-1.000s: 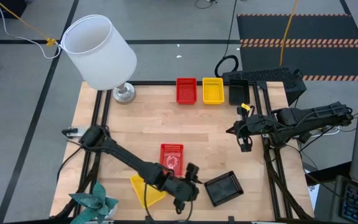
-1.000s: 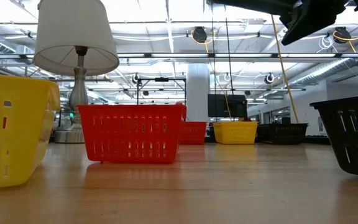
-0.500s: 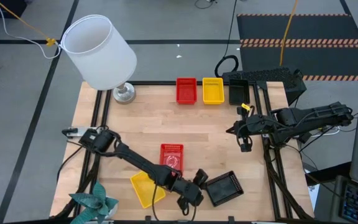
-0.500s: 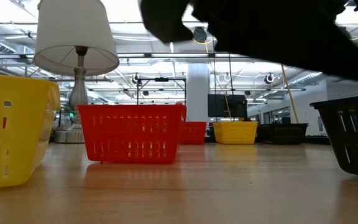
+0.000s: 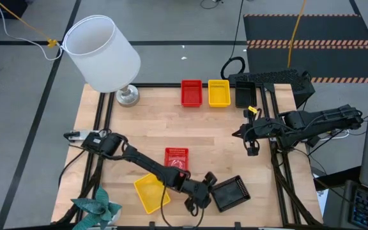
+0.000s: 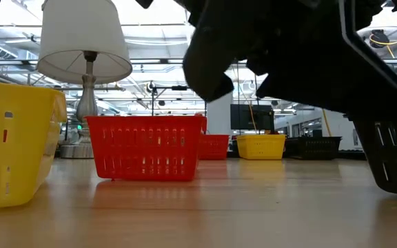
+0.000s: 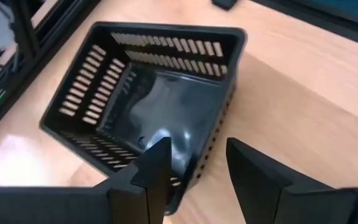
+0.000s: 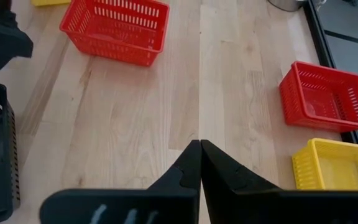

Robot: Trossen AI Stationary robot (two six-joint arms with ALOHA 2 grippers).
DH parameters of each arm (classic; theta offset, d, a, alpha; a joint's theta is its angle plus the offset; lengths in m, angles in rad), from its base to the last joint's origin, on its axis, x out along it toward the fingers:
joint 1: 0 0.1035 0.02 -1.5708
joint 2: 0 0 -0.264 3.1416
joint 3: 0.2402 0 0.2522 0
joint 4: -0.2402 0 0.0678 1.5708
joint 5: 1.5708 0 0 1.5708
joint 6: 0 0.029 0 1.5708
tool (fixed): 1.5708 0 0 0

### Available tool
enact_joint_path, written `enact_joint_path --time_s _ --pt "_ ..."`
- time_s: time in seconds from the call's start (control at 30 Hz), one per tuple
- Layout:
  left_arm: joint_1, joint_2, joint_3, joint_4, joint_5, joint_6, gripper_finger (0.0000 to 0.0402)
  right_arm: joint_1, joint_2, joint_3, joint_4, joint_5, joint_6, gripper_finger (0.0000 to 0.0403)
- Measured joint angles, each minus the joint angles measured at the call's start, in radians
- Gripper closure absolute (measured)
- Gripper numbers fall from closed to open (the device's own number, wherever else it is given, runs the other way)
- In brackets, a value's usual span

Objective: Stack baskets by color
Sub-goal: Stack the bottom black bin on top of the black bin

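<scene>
High view, looking straight down: the left gripper (image 5: 203, 191) sits near the table's front edge at about five o'clock from the table's centre, just beside a loose black basket (image 5: 229, 193) that lies askew. In the left wrist view its two dark fingers (image 7: 157, 168) stand apart, straddling the near wall of that black basket (image 7: 148, 106), with one finger over the inside and the other outside; the jaws are partly open and not yet gripping. A loose red basket (image 5: 176, 159) lies at eleven o'clock from this gripper, and a loose yellow basket (image 5: 151, 192) at nine o'clock. Along the far edge, at twelve o'clock, stand a red stack (image 5: 191, 92), a yellow stack (image 5: 219, 92) and a black stack (image 5: 245, 94) in a row. The right gripper (image 5: 250, 148) waits at the table's three o'clock edge, fingers pressed together and empty. A white lamp (image 5: 101, 54) occupies the ten o'clock corner

To do this step well, the fingers should probably settle deeper over the wall before pinching, near the wall's middle, so the basket lifts level rather than swinging. It likely belongs on the black stack
</scene>
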Motion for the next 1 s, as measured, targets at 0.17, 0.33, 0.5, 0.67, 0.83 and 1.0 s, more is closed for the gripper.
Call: enact_joint_path --time_s 0.17,0.33,0.5,0.67,0.83,1.0 --pt "0.011 0.000 0.000 -0.019 0.012 0.013 0.0251 0.000 0.000 0.000 0.000 0.000 0.000 0.0403" --pt "0.020 0.000 0.000 -0.031 0.027 0.057 0.0302 0.000 0.000 0.000 0.002 0.001 -0.004 0.0403" --pt "0.031 0.000 0.000 -0.050 0.039 0.050 0.0368 0.000 0.000 0.000 0.004 0.001 -0.004 0.0403" --pt "0.040 0.000 0.000 -0.048 0.033 0.034 0.0387 0.000 0.000 0.000 0.004 0.001 -0.004 0.0403" --pt "0.038 -0.025 0.000 -0.071 0.004 0.045 0.0387 0.000 0.000 0.000 0.003 0.001 -0.005 0.0403" --pt "0.040 -0.115 0.000 -0.172 -0.049 0.034 0.0390 0.001 0.000 0.000 0.000 -0.002 -0.019 0.0403"
